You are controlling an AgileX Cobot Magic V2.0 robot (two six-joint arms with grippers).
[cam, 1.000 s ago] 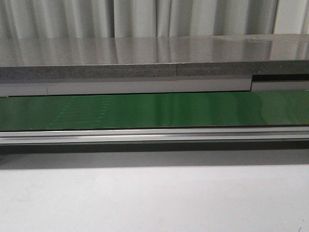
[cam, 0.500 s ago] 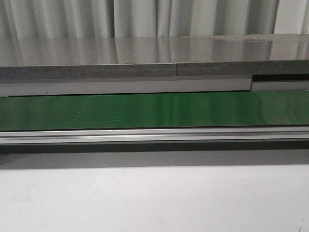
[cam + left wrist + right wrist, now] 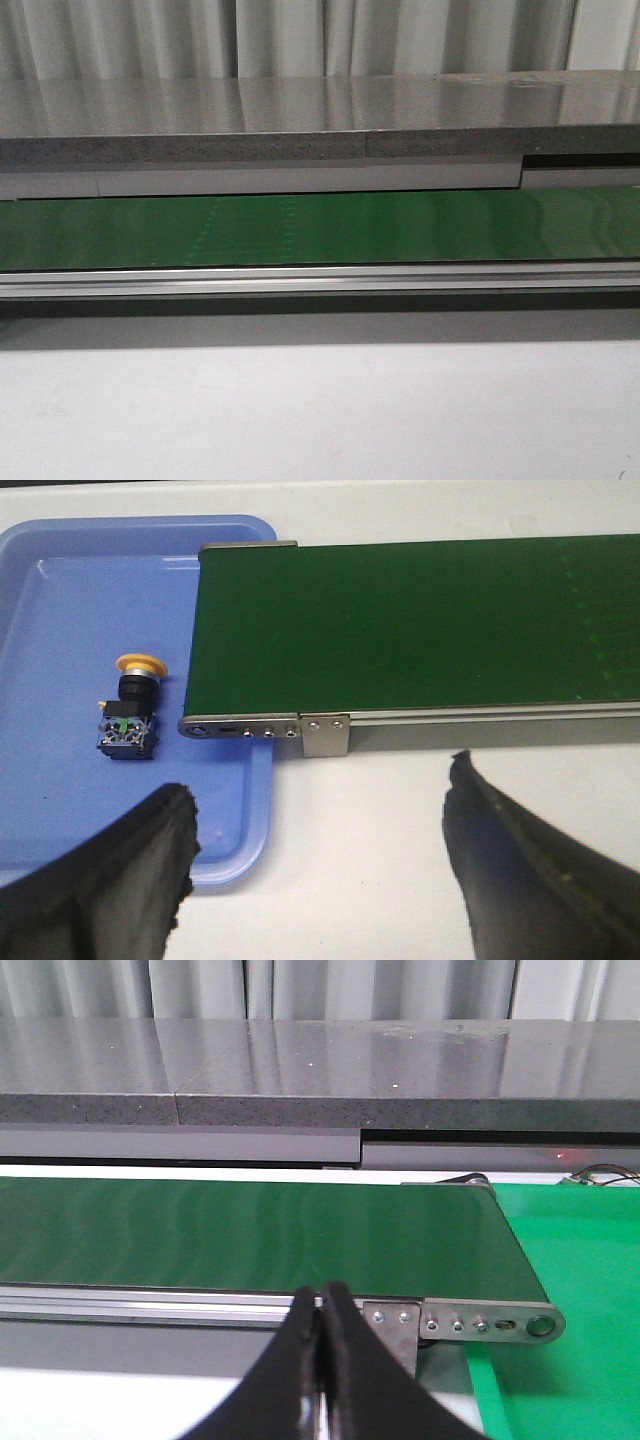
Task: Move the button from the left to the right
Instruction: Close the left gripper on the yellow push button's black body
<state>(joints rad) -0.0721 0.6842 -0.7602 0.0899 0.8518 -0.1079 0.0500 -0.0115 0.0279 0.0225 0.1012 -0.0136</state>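
The button (image 3: 128, 715) lies on its side in a blue tray (image 3: 60, 810), its black body toward the camera and its yellow-orange collar pointing away. It rests beside the end of the green conveyor belt (image 3: 400, 630). My left gripper (image 3: 320, 800) hovers open over the white table near the tray's corner, with nothing between its fingers (image 3: 130, 870). My right gripper (image 3: 322, 1300) is shut and empty, in front of the belt's (image 3: 250, 1235) other end. Neither the button nor a gripper appears in the front view.
The belt (image 3: 320, 230) runs across the front view, with a metal rail (image 3: 320, 280) along its near edge and a grey stone ledge (image 3: 300, 120) behind it. A green surface (image 3: 580, 1360) lies past the belt's right end. White table (image 3: 320, 410) spreads in front.
A faint dotted pattern on the belt has shifted to the right across the front view. My left gripper has opened and moved slightly.
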